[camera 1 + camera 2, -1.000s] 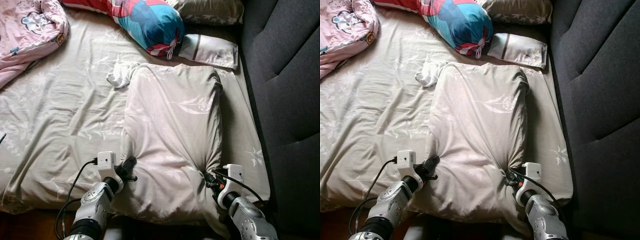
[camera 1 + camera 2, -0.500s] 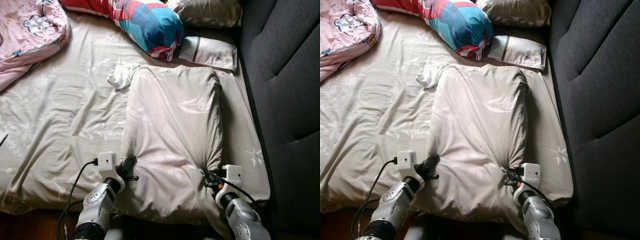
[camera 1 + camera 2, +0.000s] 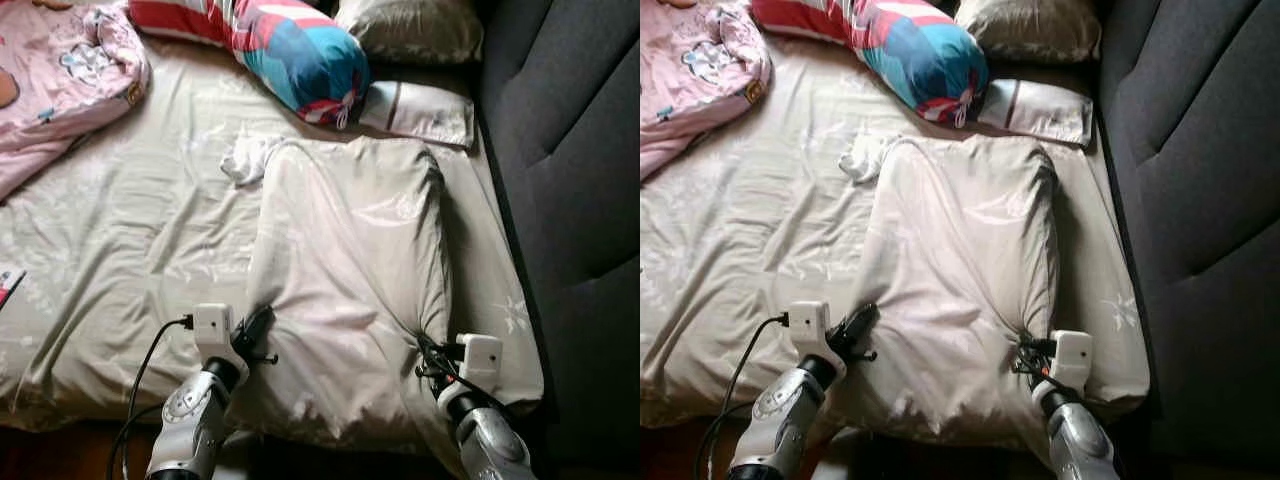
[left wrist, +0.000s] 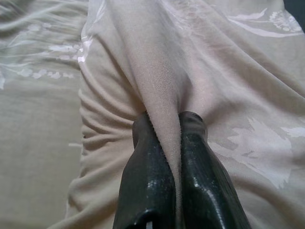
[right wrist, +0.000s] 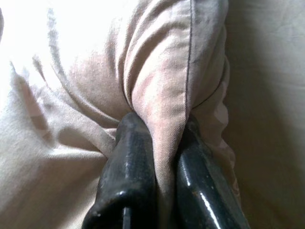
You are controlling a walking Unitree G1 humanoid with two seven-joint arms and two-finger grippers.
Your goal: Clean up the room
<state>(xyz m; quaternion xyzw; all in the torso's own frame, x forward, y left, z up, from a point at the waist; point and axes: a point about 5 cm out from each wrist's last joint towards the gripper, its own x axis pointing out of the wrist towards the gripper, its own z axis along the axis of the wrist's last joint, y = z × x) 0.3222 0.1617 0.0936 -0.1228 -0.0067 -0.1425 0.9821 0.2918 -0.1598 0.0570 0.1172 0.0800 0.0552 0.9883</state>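
Observation:
A large beige pillow (image 3: 345, 260) with a pale leaf print lies lengthwise on the bed, its near end at the mattress edge. My left gripper (image 3: 258, 327) is shut on a fold of the pillow's near left edge, the cloth pinched between its fingers (image 4: 147, 176). At the near right edge, my right gripper (image 3: 428, 352) is shut on another bunched fold of the pillow (image 5: 162, 105). Creases in the case run toward both grips.
The bed sheet (image 3: 120, 250) is beige and rumpled. A small white sock (image 3: 243, 160) lies by the pillow's far left corner. Beyond are a red-blue bolster (image 3: 290, 45), a flat white pouch (image 3: 420, 110), another pillow (image 3: 410, 28) and a pink blanket (image 3: 60, 70). A dark padded headboard (image 3: 570, 150) stands on the right.
The camera has shifted slightly. Both grippers stay shut on the pillow and have hardly moved its near end, with the right wrist lower in the picture.

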